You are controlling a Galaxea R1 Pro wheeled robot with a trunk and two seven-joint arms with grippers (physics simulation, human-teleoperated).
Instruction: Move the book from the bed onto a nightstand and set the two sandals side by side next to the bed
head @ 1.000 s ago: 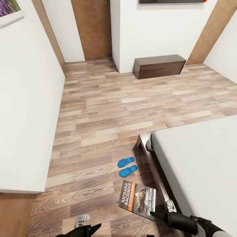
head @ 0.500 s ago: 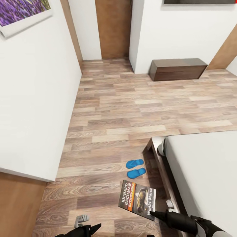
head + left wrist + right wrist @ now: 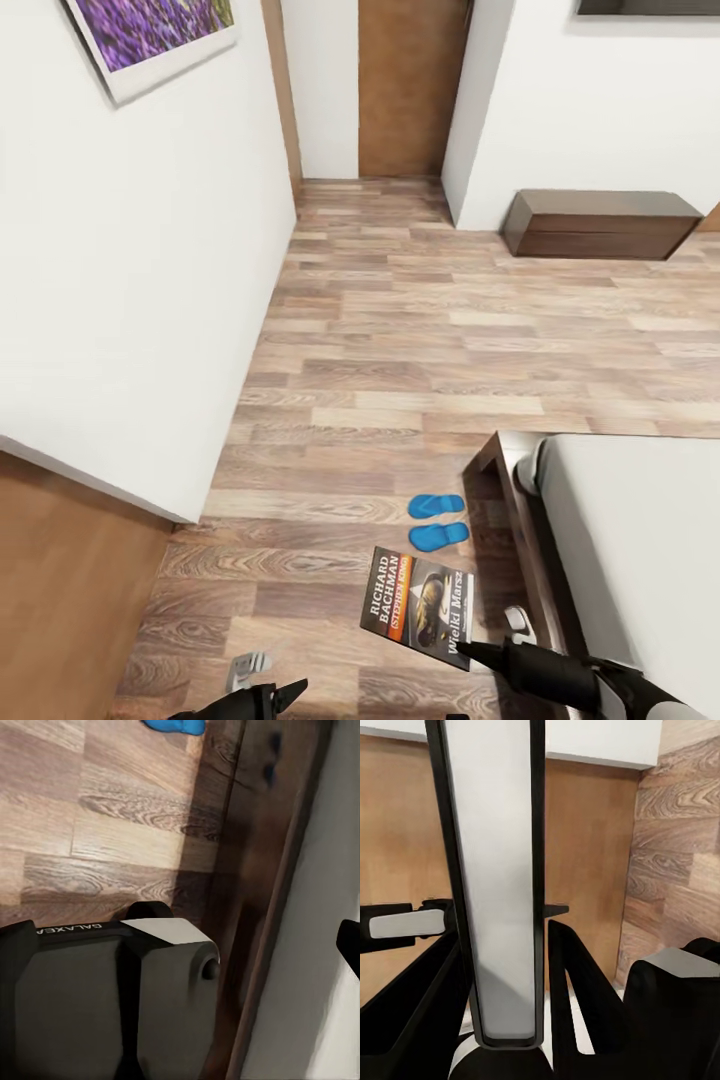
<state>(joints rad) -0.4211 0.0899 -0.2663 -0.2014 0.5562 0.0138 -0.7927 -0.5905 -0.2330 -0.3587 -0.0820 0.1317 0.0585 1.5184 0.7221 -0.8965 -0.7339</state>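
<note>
Book (image 3: pixel 417 607): clamped by one corner in the right gripper (image 3: pixel 470 652) jaws, carried over the floor beside the bed (image 3: pixel 640 540), long axis pointing left-right; left jaws' state undeterminable.

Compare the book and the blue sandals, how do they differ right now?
The book is held up off the floor in the right gripper; the sandals lie flat on the floor beside the bed. The book is dark with white lettering; the sandals are plain bright blue. Each sandal looks roughly half the book's length.
</note>
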